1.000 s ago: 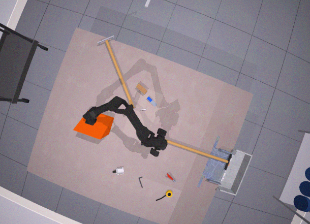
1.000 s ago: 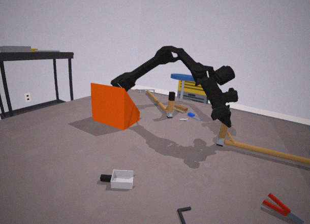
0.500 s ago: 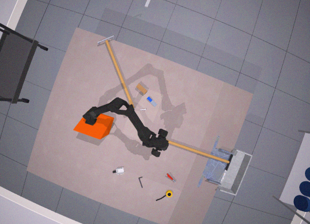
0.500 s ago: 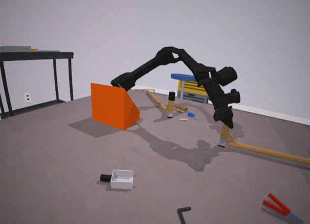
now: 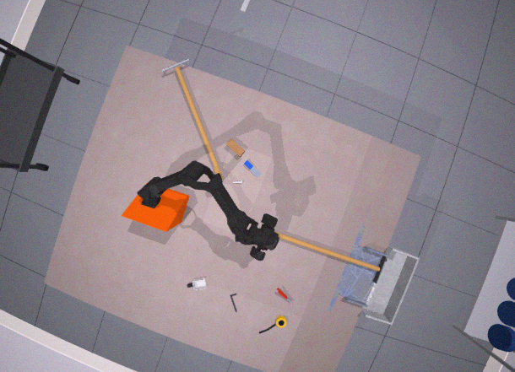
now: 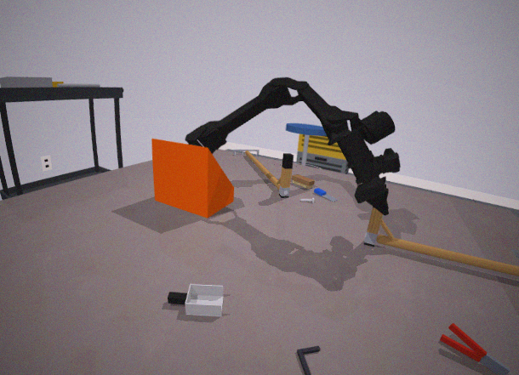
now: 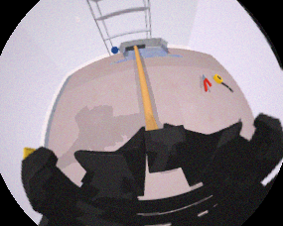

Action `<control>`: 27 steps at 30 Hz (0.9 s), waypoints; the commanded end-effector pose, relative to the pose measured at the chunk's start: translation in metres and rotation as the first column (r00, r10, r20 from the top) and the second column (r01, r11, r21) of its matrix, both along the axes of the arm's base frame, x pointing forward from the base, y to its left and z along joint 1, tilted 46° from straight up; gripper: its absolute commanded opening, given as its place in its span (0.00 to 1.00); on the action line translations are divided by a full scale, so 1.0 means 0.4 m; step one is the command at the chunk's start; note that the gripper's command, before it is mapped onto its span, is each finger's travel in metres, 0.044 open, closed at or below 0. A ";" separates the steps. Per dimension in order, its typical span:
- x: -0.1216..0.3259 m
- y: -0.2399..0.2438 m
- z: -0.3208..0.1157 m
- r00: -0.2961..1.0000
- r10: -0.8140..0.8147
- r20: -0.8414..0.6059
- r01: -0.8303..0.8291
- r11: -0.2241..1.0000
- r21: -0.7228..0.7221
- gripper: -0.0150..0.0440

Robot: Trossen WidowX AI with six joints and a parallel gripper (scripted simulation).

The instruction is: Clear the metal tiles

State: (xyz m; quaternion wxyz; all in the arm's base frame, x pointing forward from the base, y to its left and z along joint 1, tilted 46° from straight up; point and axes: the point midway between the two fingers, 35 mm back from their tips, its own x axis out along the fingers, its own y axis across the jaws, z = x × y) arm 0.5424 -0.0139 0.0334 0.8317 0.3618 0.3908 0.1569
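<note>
My gripper (image 5: 270, 235) (image 6: 378, 210) (image 7: 155, 128) is shut on the upright grip of the long scraper (image 5: 329, 251) (image 6: 447, 251) (image 7: 145, 94). The scraper's wooden pole runs out to its black blade (image 5: 380, 270) at the far edge of the steel bench plate (image 5: 354, 277), beside the catch box. The catch box (image 5: 403, 292) (image 7: 162, 44) adjoins that edge. I can make out no tile on the visible plate. The blade and pole hide part of the far edge, and pale shapes there are too blurred to tell. Tiles inside the box cannot be told apart.
A second long wooden tool (image 5: 196, 116) (image 6: 261, 166) with a wide metal head lies at the back. An orange block (image 5: 152, 213) (image 6: 180, 177) is by the arm's base. A wooden block (image 5: 235, 148), blue-handled tool (image 5: 249, 165), white tray (image 5: 199, 283), hex key (image 5: 233, 303), red pliers (image 5: 282, 293) and yellow tape (image 5: 281, 318) lie around.
</note>
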 end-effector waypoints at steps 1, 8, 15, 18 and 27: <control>-0.012 -0.007 0.012 1.000 -0.003 0.006 0.003 1.000 -0.002 0.25; -0.035 -0.009 0.015 1.000 -0.004 0.006 0.004 1.000 -0.002 0.25; -0.058 -0.010 0.018 1.000 -0.005 0.006 0.005 1.000 -0.002 0.25; -0.068 -0.011 0.019 1.000 -0.005 0.006 0.005 1.000 -0.002 0.25; -0.099 -0.011 0.022 1.000 -0.006 0.005 0.006 1.000 -0.002 0.25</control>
